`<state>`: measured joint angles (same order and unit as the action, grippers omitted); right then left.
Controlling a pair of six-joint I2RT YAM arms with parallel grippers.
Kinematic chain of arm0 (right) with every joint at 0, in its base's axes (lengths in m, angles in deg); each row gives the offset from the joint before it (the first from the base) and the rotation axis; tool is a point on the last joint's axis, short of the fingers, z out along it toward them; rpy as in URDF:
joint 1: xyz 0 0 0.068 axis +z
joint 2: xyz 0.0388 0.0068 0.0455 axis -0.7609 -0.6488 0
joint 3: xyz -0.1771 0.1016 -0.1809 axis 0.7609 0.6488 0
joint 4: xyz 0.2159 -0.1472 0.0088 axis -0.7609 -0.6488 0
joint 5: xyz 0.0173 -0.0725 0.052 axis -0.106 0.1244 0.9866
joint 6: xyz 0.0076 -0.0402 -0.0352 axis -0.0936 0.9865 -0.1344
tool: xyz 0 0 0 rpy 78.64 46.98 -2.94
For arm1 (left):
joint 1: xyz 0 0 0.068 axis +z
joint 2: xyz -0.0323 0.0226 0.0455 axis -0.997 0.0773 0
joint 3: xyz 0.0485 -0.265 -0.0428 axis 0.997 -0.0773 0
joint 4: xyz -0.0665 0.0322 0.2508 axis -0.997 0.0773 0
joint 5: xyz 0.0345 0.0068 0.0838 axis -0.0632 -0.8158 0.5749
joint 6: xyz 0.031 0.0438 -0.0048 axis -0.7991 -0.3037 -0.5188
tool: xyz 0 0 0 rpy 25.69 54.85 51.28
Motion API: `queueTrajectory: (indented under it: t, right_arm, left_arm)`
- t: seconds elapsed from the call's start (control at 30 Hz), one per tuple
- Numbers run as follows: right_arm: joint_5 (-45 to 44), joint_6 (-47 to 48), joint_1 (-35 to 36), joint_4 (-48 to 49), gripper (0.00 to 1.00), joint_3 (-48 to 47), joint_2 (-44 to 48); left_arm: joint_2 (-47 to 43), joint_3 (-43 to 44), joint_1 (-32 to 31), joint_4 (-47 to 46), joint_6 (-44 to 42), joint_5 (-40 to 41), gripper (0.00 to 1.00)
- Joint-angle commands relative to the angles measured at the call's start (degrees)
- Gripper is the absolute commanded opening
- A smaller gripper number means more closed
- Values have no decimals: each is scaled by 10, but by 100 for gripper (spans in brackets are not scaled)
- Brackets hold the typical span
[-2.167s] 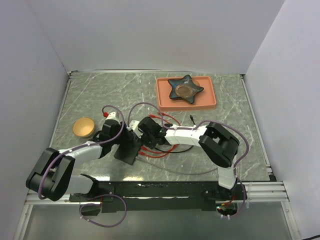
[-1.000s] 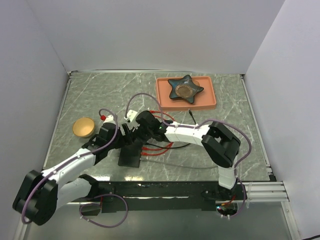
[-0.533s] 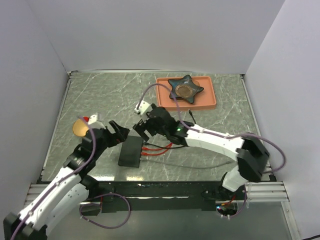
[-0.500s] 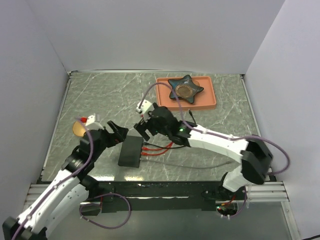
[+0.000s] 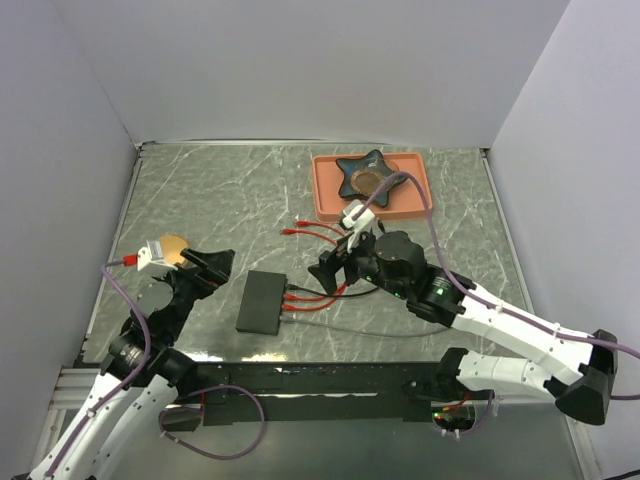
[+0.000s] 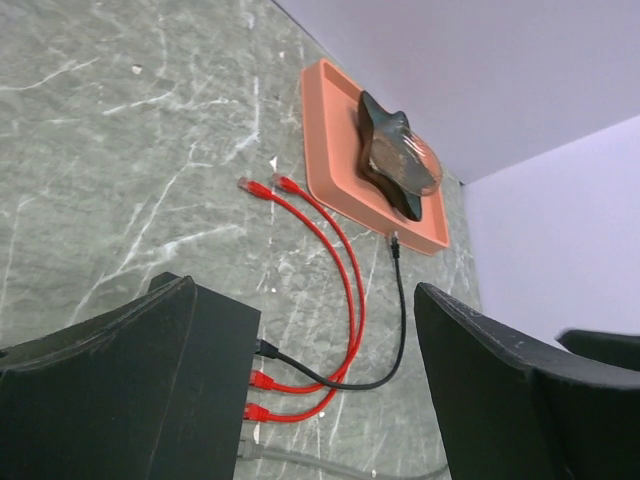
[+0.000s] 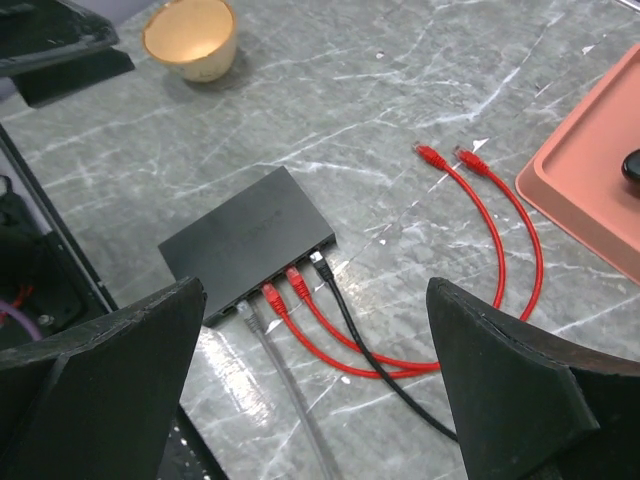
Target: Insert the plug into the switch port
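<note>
The flat black switch (image 5: 262, 302) lies on the marble table, also seen from the right wrist (image 7: 250, 240) and the left wrist (image 6: 225, 370). A black plug (image 7: 320, 268), two red plugs (image 7: 295, 280) and a grey plug (image 7: 248, 315) sit in the ports along its edge. The red cables' loose ends (image 7: 445, 157) lie on the table. My left gripper (image 5: 207, 268) hangs open to the left of the switch, apart from it and holding nothing. My right gripper (image 5: 335, 262) is open and empty above the cables, right of the switch.
An orange tray (image 5: 420, 205) at the back holds a dark star-shaped dish (image 5: 370, 178). A tan bowl (image 5: 172, 246) stands at the left, partly hidden behind my left wrist. The black cable's far end (image 6: 393, 240) lies near the tray. White walls enclose the table.
Both arms have drawn back from the switch, the left one leftward and the right one rightward, and both grippers have opened. The switch stays in place with the cables plugged in.
</note>
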<state>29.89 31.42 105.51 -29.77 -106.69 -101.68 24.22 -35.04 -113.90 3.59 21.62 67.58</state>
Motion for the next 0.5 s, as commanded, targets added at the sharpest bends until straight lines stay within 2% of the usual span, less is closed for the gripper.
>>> queueTrajectory:
  t: [0.0,0.27,0.47]
  right_arm:
    - [-10,-21,-6,-8,99,10,33]
    - [-12,-23,-8,-22,99,-2,16]
    - [-11,-21,-8,-8,99,8,19]
  left_arm:
    - [22,22,-2,15,16,30,96]
    - [103,51,-2,34,27,15,96]
    - [123,61,-2,44,17,2,96]
